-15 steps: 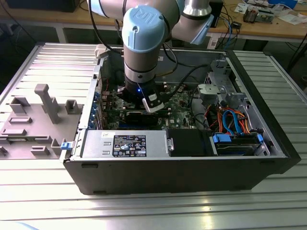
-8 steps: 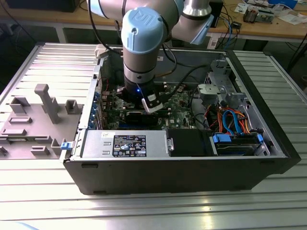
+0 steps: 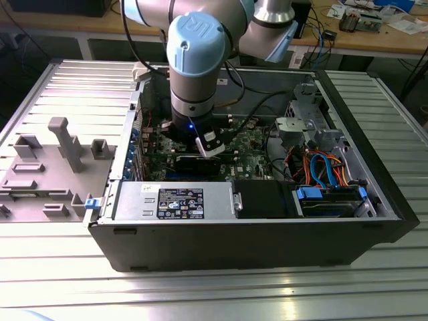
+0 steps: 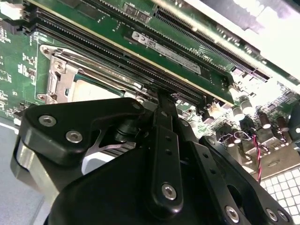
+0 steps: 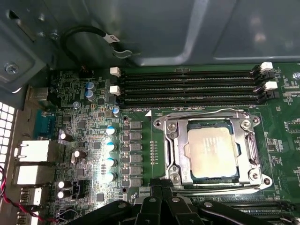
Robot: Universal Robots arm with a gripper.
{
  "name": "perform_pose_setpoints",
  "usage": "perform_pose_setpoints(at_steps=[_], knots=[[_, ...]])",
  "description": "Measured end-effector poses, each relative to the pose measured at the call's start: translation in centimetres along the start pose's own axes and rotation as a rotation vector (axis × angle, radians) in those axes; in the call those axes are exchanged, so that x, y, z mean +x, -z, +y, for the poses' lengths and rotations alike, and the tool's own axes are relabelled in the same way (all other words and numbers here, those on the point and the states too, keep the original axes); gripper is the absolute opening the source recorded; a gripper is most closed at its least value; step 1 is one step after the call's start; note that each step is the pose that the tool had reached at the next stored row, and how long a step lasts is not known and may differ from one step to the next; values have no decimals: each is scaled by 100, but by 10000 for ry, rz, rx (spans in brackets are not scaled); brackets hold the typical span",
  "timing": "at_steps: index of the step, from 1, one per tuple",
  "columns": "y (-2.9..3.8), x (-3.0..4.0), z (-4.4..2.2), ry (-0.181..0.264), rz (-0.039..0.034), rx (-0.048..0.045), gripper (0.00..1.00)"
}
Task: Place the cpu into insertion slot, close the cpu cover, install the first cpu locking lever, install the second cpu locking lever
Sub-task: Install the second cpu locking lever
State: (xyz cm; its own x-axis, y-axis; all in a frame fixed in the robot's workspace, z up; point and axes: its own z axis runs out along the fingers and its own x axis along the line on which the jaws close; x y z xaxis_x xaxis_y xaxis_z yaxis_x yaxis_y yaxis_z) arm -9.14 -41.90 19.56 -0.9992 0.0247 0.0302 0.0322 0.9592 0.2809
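Observation:
The cpu (image 5: 209, 151) lies flat in its socket on the green motherboard (image 5: 140, 117), silvery top facing up. The cpu cover (image 5: 179, 145) is down over it, its frame around the chip's edges. One thin wire lever (image 5: 206, 111) runs along the socket side facing the memory slots. Another lever (image 5: 220, 185) runs along the side closest to my gripper (image 5: 161, 190). The black fingers are shut together, tips right at the socket's corner with nothing seen between them. In the second wrist view the gripper (image 4: 165, 101) stands over the socket's edge, and the cpu (image 4: 91, 91) peeks out beside it.
Black memory slots (image 5: 187, 86) lie just beyond the socket, and blue-topped capacitors (image 5: 110, 145) stand beside it. The grey case wall (image 5: 187, 28) rises behind. In the exterior view the arm (image 3: 194, 60) reaches into the open case, with a power supply (image 3: 174, 200) and coloured cables (image 3: 321, 167) in front.

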Motion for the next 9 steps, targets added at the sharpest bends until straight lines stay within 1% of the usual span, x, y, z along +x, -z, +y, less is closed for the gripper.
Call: perform_pose_setpoints(at_steps=[2,9], knots=[[-6,5,5,0,1,-13,11],[-15,21,25,-2,8,-14,11]])
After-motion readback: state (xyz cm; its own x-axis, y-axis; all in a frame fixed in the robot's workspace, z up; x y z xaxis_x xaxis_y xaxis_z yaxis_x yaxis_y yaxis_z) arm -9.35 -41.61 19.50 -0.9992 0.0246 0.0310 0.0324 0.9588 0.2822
